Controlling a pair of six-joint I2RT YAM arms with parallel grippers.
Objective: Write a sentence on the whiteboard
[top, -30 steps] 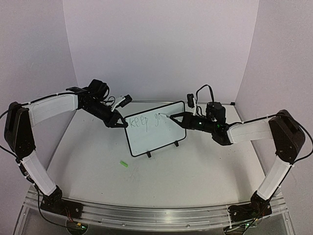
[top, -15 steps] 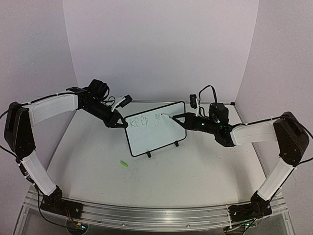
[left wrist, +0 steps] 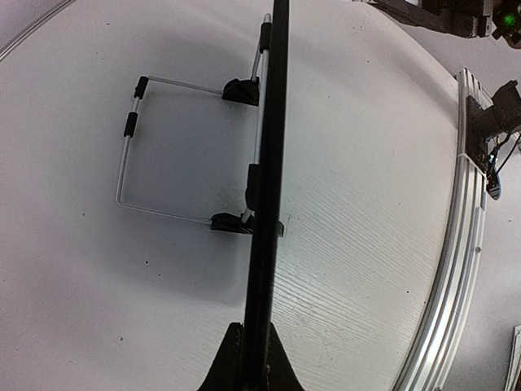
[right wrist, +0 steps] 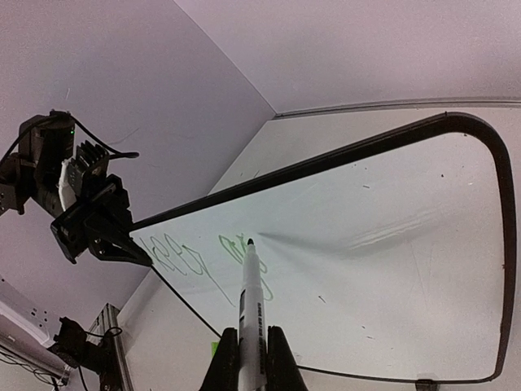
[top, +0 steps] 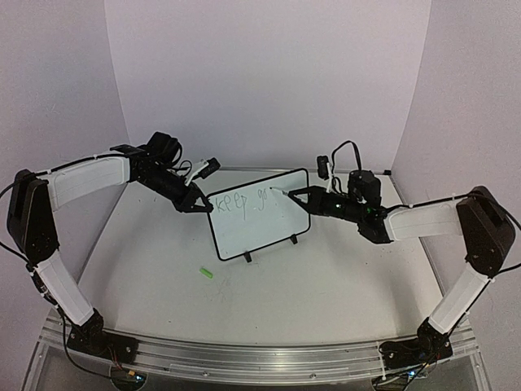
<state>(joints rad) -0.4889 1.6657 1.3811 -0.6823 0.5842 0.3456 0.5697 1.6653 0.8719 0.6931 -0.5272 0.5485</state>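
- Top external view: the left end effector [top: 205,207] is clamped on the 9 o'clock edge of the whiteboard [top: 260,232].
- The whiteboard stands upright mid-worktop [top: 244,301]; the sentence [top: 244,200] runs in green near its 12 o'clock edge.
- The right end effector [top: 291,196] grips a marker [right wrist: 247,301] — tip at the writing's right end.

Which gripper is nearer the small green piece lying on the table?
Left. The left gripper clamps the whiteboard at its left edge, behind the green piece; the right gripper holds a marker toward the board's opposite end.
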